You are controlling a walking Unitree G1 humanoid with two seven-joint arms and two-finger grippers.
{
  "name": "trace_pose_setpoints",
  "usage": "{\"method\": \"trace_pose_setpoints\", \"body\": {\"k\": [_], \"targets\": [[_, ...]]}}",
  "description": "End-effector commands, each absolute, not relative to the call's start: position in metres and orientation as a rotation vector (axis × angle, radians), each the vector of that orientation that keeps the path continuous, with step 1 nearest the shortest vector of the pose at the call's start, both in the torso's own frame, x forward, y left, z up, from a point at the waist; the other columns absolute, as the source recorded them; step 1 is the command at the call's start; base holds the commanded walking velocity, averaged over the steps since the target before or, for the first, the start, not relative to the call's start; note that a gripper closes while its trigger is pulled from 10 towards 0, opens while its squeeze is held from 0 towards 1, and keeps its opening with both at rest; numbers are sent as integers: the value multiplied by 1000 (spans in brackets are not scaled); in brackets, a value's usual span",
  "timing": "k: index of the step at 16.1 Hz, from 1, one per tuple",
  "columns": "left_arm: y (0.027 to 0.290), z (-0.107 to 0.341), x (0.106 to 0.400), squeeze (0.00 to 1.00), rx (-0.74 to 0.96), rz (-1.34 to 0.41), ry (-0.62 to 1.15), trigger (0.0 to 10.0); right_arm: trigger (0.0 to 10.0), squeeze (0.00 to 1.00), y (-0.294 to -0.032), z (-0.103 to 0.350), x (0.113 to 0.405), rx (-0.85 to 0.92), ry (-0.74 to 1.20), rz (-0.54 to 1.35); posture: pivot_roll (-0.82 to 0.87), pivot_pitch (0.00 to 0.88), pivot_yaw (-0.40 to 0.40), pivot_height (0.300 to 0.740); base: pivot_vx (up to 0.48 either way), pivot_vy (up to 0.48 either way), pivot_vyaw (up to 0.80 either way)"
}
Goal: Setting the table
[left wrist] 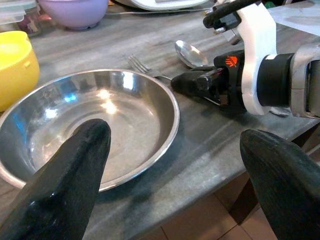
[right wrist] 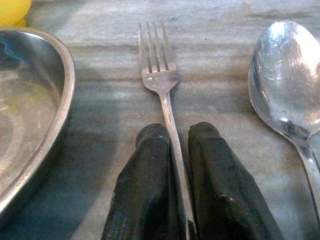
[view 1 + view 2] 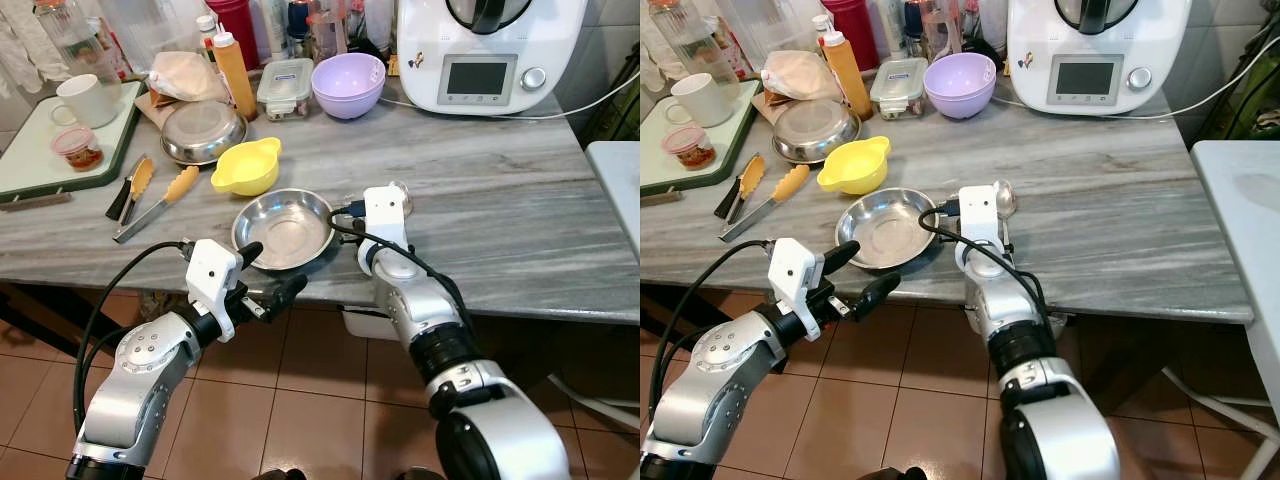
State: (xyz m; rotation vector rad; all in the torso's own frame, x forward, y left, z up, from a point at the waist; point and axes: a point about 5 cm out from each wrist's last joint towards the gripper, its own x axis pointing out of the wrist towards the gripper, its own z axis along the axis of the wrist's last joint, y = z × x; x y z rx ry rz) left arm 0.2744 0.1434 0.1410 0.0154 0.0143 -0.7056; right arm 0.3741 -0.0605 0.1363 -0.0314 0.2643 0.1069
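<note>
Grey marble counter (image 3: 480,200) carries a steel bowl (image 3: 284,228). Just right of the bowl, the right claw (image 2: 176,145) is clenched on a fork (image 2: 159,75) handle, a spoon (image 2: 282,75) beside it. At the bowl's near rim, the left claw (image 3: 268,270) hangs released.

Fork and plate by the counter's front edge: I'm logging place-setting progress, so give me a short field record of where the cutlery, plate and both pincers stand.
plate: steel plate near the front edge of the grey counter
fork: fork lies flat on the plate's right, tines pointing away from the robot
spoon: spoon lies to the right of the fork, apart from it
right pincer: right pincer shut on the fork's handle
left pincer: left pincer open, at the plate's near rim
behind plate: yellow bowl
</note>
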Motion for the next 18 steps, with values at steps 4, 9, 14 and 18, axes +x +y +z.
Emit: {"method": "trace_pose_setpoints", "body": {"k": [4, 9, 14, 18], "targets": [[148, 141, 274, 0, 34, -700, 25, 10000, 0, 0, -49, 129, 364, 27, 303, 84, -63, 137, 130, 740, 0, 0, 0], [149, 142, 274, 0, 36, -702, 27, 10000, 0, 0, -43, 128, 357, 44, 299, 75, -60, 137, 133, 740, 0, 0, 0], [150, 142, 275, 0, 40, -699, 26, 10000, 0, 0, -40, 123, 347, 35, 308, 86, -58, 134, 135, 740, 0, 0, 0], [150, 142, 276, 0, 41, -701, 24, 10000, 2078, 0, -38, 124, 344, 38, 302, 76, -60, 131, 136, 740, 0, 0, 0]]}}
